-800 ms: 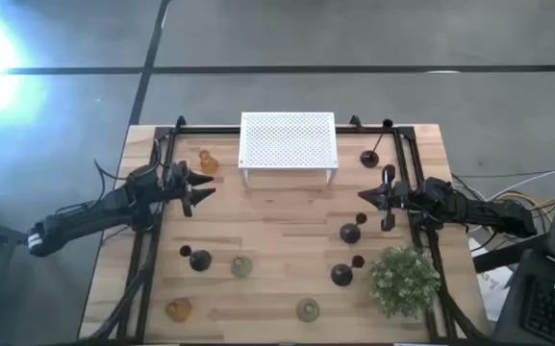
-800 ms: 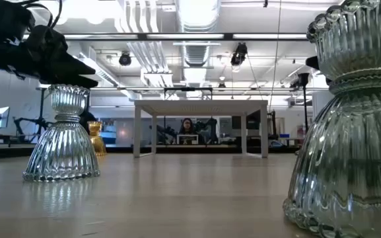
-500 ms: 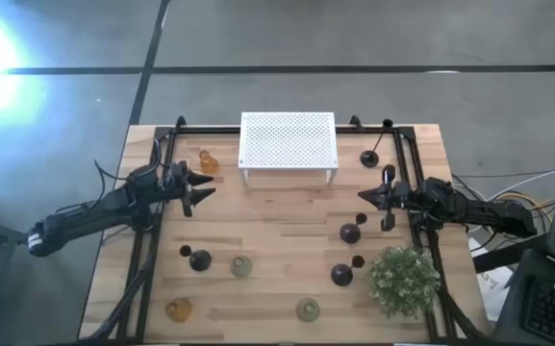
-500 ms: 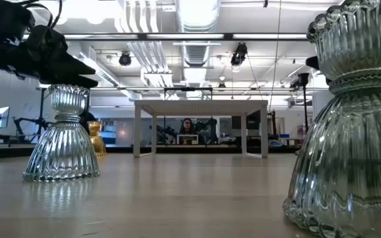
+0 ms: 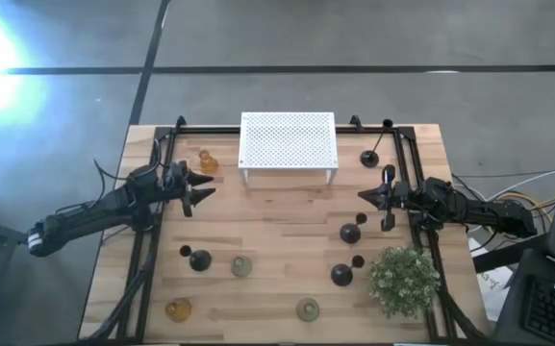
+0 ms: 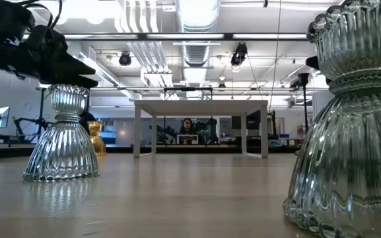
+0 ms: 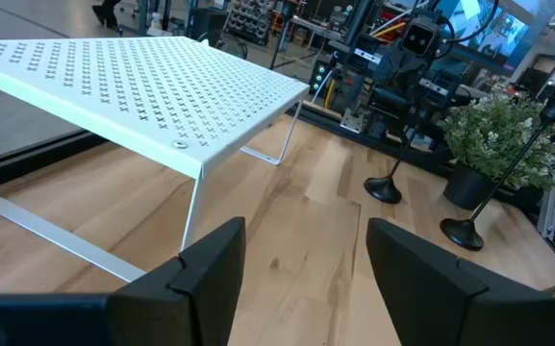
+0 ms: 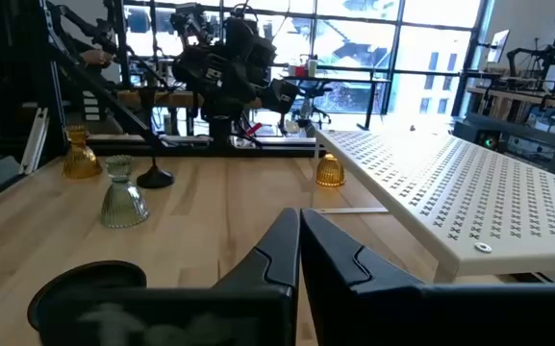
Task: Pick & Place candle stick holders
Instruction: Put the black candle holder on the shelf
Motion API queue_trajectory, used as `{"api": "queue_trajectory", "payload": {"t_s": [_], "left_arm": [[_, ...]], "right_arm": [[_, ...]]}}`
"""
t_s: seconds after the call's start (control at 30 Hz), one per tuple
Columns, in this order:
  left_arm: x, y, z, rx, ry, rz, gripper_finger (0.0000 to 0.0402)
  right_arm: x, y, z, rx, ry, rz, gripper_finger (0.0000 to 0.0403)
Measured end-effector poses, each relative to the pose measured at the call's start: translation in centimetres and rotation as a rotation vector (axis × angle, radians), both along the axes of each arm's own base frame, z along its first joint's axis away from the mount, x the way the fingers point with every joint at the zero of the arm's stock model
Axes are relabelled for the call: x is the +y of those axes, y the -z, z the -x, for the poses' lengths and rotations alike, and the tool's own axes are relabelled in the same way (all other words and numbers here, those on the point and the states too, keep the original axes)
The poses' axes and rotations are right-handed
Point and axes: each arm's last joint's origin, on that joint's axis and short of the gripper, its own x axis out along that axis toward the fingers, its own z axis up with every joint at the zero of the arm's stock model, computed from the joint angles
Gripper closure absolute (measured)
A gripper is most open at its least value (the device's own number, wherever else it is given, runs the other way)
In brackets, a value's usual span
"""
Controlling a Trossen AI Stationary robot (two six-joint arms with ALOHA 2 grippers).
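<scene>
left gripper (image 5: 203, 185): hovering over the table's left side, left of centre in the high view; fingers (image 7: 210, 264) spread apart, nothing between them.
right gripper (image 5: 364, 195): right of centre in the high view, over the table's right side; fingers (image 8: 277, 252) pressed together, holding nothing.
white rack (image 5: 288, 142): top centre of the table, between the two arms but further back.
amber holders: one (image 5: 207, 161) just left of the rack, near the left gripper; the other (image 5: 178, 309) at lower left of the table.
green glass holders: one (image 5: 241, 266) lower centre-left, one (image 5: 307, 308) at bottom centre; both standing upright on the wood.
black holders: one (image 5: 369, 158) at upper right beside the rack, one (image 5: 351, 232) just below the right gripper, one (image 5: 341, 274) lower right next to the plant, one (image 5: 198, 259) lower left beside the first green one.
plant (image 5: 404, 279): lower right corner of the table.
low view: two ribbed glass holders up close, one at left (image 6: 63, 135), one filling the right edge (image 6: 352, 125); amber one (image 6: 96, 137) behind the left one; a person (image 6: 187, 125) sits far back in the room, centre frame.
contact: neither gripper touches any holder.
</scene>
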Motion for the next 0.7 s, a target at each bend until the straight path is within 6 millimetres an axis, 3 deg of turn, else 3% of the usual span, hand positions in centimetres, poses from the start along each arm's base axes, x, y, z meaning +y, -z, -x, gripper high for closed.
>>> {"api": "queue_trajectory", "payload": {"t_s": [0.37,0.7], "left_arm": [[0.0,0.0,0.0,0.000,0.000,0.000,0.0179],[0.0,0.0,0.0,0.000,0.000,0.000,0.0179]], "right_arm": [[0.0,0.0,0.0,-0.003,0.001,0.009,0.0394],[0.0,-2.3,0.3,-0.237,0.003,0.041,0.0394]]}}
